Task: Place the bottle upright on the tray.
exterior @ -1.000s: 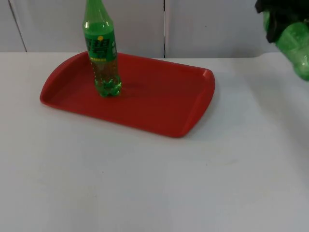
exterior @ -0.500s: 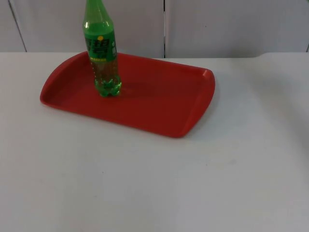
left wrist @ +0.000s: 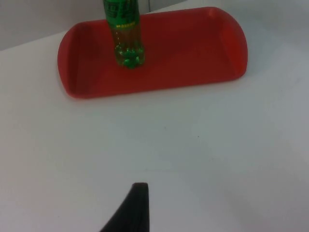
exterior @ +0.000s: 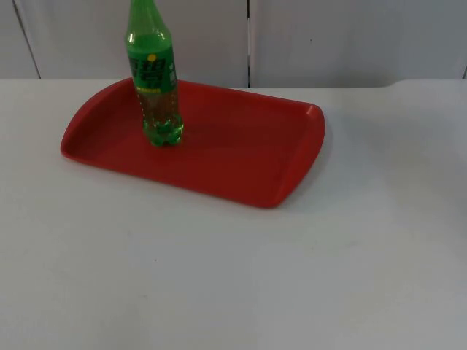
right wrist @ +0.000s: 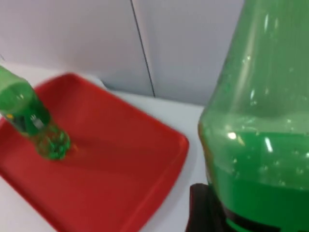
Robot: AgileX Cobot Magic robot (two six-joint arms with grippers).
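Observation:
A green soda bottle with a green label stands upright on the red tray, near the tray's left back part. The left wrist view looks at the same bottle and tray from a distance. My left gripper waits high over bare table, well short of the tray's near rim. My right gripper is shut on a second green bottle, held upright off the tray's right end. Beyond it lie the tray and the standing bottle.
White table surrounds the tray on all sides, with wide free room in front of it and to its right. The grey partition wall rises just behind the tray.
The right gripper with its green bottle has moved out of the top view's upper right corner. The tray and the standing bottle have stayed put.

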